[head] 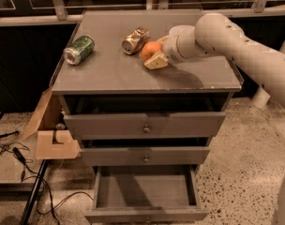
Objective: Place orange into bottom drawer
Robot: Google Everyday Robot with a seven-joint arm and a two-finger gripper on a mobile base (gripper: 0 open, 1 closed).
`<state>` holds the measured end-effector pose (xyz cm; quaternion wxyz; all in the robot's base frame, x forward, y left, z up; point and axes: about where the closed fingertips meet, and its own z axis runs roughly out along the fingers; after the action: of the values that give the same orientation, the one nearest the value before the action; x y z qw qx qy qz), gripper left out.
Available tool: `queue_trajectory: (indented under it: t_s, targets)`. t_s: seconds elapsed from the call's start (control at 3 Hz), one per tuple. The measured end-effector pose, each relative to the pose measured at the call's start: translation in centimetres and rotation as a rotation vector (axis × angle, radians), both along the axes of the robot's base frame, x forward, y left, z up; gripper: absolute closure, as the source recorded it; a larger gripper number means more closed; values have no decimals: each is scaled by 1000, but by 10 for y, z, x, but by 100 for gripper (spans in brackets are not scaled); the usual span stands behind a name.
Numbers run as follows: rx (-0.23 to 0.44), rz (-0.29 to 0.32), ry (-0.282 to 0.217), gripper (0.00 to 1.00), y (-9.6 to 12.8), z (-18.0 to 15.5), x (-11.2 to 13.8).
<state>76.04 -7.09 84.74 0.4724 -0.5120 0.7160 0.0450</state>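
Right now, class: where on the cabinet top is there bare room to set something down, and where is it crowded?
Free: the front strip of the cabinet top, in front of the green can and the gripper, and the gap between the two cans. Crowded: the middle, where the dented can, the orange and the gripper bunch together.

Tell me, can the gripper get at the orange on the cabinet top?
Likely yes: the gripper is right at the orange, nothing between them; the dented can lies close beside it, on its other side.

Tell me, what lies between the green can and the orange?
The dented gold-brown can, seen in the camera view. The gripper is at the orange.
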Motion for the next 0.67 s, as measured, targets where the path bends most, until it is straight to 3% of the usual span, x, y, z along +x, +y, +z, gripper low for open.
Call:
queue_trajectory:
  t_s: [0.33, 0.67]
  targets:
    - [3, 42, 3, 100, 2, 8, -19]
    - [14, 99, 12, 100, -5, 27, -60]
